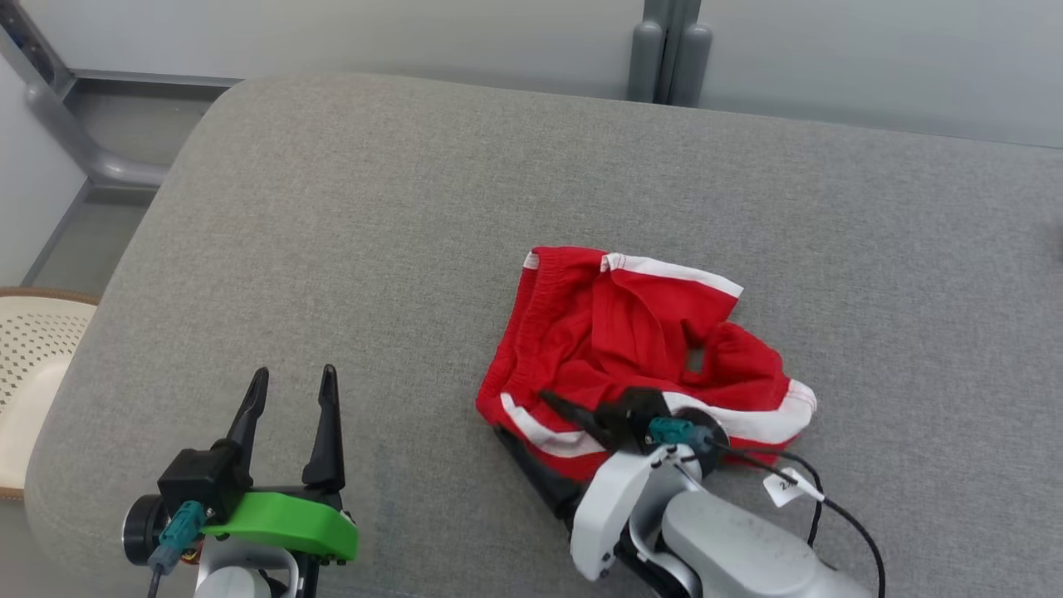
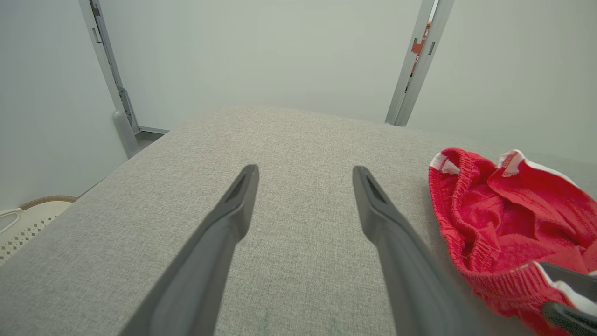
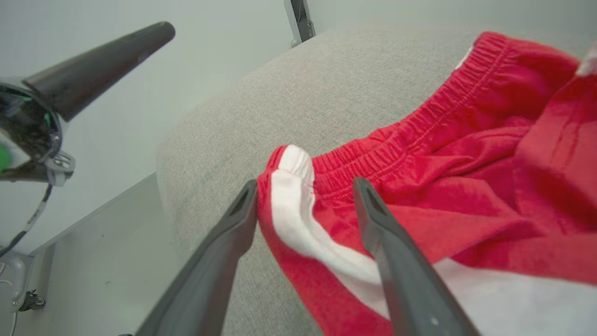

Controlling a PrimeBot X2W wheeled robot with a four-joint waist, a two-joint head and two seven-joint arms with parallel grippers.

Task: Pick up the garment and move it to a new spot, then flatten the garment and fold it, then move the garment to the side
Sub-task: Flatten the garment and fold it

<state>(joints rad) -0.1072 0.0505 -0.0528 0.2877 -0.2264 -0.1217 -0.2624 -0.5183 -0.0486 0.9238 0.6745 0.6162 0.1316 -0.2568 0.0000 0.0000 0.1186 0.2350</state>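
Both splayed: L gripper [image 1: 292, 374] over cushion [image 1: 498, 166], R gripper [image 3: 305, 186] straddling shorts [image 1: 631, 332], wrist [image 1: 631, 498] hiding near hem.

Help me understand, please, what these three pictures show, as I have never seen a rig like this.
This is a two-armed robot. One picture looks down from its head; the other two look along each arm's two dark fingers. Crumpled red shorts with white stripes lie on a grey cushioned surface. The left end effector hangs open over bare fabric, holding nothing. The right end effector is open too, its fingers straddling a white-striped edge of the shorts, not clamped on it.
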